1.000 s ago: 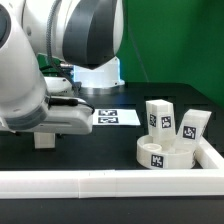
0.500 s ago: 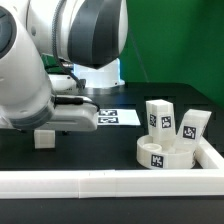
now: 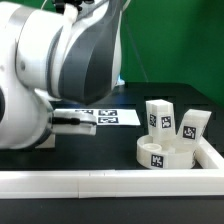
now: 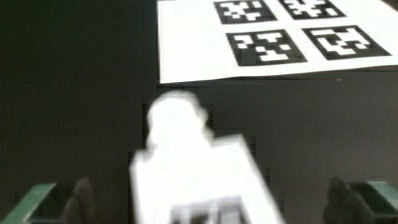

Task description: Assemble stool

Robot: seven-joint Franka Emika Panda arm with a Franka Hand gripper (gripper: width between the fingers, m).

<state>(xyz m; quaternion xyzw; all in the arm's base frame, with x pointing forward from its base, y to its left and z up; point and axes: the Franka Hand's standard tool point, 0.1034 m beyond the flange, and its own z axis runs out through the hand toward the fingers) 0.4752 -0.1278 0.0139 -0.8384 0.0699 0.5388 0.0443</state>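
Black matte tabletop [image 3: 125, 140] fills both views, with a green wall [image 3: 170, 40] behind it. Largest by far is the arm [image 3: 60, 70], glossy white and grey. It swells from seven to twelve o'clock in the exterior view, cut off by the frame and partly hiding its own gripper there. A long white rail [image 3: 100, 182] runs along the six o'clock edge and turns up at four o'clock. The marker board [image 3: 112, 117], thin and flat, lies near the centre, partly covered by the arm.

At four o'clock sits the seat [image 3: 165, 153], a low round ring-rimmed disc of white plastic with a square tag on its rim. Set in it stand one leg [image 3: 158, 113] and a second leg [image 3: 191, 124], both blocky, the first's long axis upright and the second's slanted, with tags facing the camera.

In the wrist view a third leg [image 4: 187, 150] shows badly blurred. Its long axis runs toward the marker board, narrower end nearest it; whether it lies flat is unclear. The gripper [image 4: 205, 203] is spread wide, its dark fingers [image 4: 50, 200] clear of the leg's flanks, gripping nothing.
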